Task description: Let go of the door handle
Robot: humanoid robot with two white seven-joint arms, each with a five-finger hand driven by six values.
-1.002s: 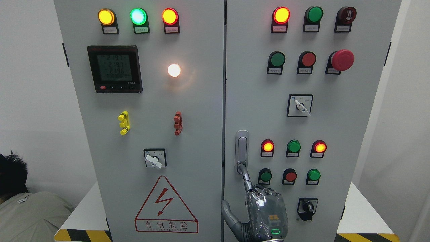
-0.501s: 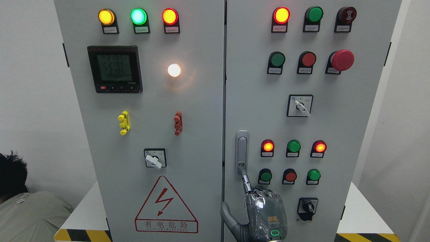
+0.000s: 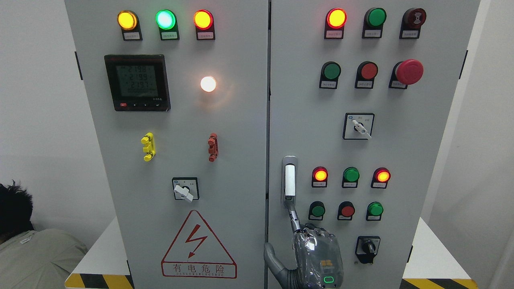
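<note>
One extended fingertip (image 3: 290, 204) of right hand (image 3: 317, 257) touching door handle (image 3: 289, 180) base, other fingers curled, gripping nothing. Risk: snagging handle on retreat, re-tripping latch.

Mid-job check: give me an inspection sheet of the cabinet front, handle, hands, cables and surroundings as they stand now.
Surface: grey cabinet, both doors shut, lamps lit.
Job's things: door handle upright on the right door.
Clutter: nothing seen.
Hands: one hand at bottom centre, one finger extended to the handle's lower end; it is the right hand.
Cables: nothing seen.
Surroundings: person crouched at lower left; hazard tape along the floor.
</note>
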